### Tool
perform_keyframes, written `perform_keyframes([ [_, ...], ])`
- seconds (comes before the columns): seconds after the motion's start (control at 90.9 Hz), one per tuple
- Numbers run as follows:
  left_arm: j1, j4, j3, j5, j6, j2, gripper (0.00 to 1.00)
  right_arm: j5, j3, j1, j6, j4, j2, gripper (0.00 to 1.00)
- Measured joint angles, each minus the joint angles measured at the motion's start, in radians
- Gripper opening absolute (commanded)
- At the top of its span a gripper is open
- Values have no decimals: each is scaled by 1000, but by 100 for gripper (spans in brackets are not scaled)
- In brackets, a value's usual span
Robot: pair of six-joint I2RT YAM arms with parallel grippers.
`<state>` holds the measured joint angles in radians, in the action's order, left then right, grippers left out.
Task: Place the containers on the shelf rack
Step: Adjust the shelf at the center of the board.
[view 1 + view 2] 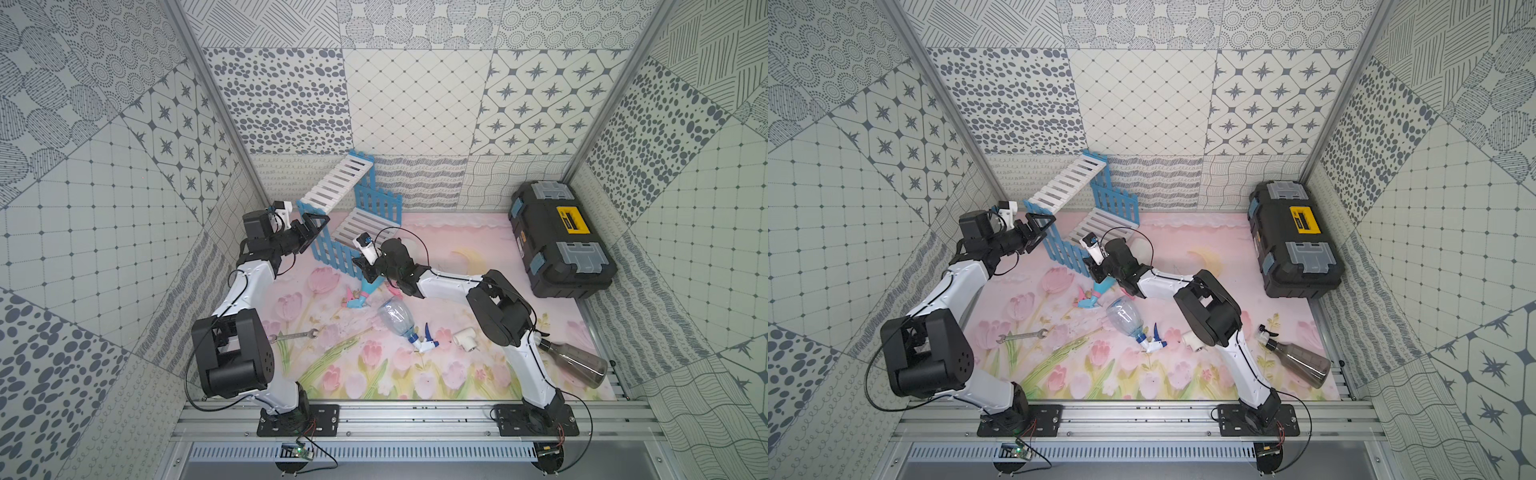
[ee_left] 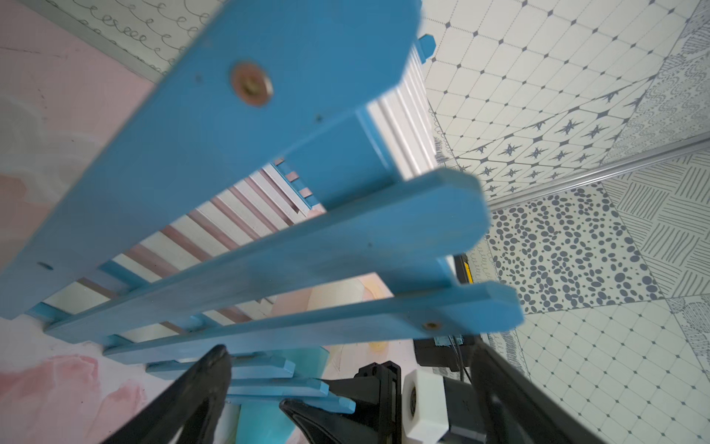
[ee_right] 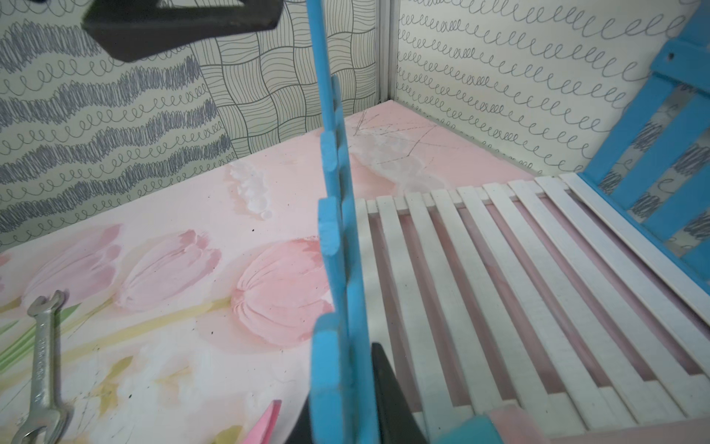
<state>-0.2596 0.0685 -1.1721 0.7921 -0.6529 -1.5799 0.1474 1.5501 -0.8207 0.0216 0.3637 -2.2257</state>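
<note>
The shelf rack [image 1: 334,183] [image 1: 1065,183] stands skewed at the back, its top shelf tilted. My right gripper [image 1: 361,268] [image 1: 1094,266] [image 3: 345,415] is shut on a picket of its near blue side frame [image 3: 332,230]. My left gripper [image 1: 320,224] [image 1: 1042,222] [image 2: 349,357] is open at that frame's [image 2: 269,153] upper end, with nothing between its fingers. A light blue container [image 1: 368,291] [image 1: 1100,291] lies partly under the right arm. The clear one [image 1: 397,318] [image 1: 1125,318] lies mid-mat. The smoky dark one [image 1: 582,363] [image 1: 1304,361] lies at the front right. A pale cream shape [image 1: 1140,249] shows behind the right wrist.
A black toolbox [image 1: 561,245] sits at the back right. A wrench [image 1: 295,334] lies front left on the mat. A white pipe tee [image 1: 465,338] rests beside the right arm. The rack's lower shelf [image 3: 518,288] has bare slats.
</note>
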Motion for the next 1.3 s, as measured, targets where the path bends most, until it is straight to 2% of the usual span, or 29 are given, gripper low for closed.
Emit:
perform_keyframes([
  [0.187,54,37,15,35,-9,-10,99,-163,-137,-44,-32,79,74,1],
  [0.352,123,63,12,57,-18,-42,99,-367,-213,-97,-69,97,121,1],
  [0.484,175,77,0,65,-27,-73,99,-483,-264,-115,-125,92,159,1],
  [0.825,282,106,-75,88,-44,-164,99,-777,-262,-165,-253,-21,185,2],
  [0.957,298,107,-89,94,-48,-178,99,-829,-213,-185,-316,-110,178,5],
  [1.222,301,93,-76,49,-11,-138,99,-858,-45,-209,-382,-215,91,18],
  [1.299,301,79,-74,23,10,-119,99,-851,-23,-218,-394,-226,71,30],
])
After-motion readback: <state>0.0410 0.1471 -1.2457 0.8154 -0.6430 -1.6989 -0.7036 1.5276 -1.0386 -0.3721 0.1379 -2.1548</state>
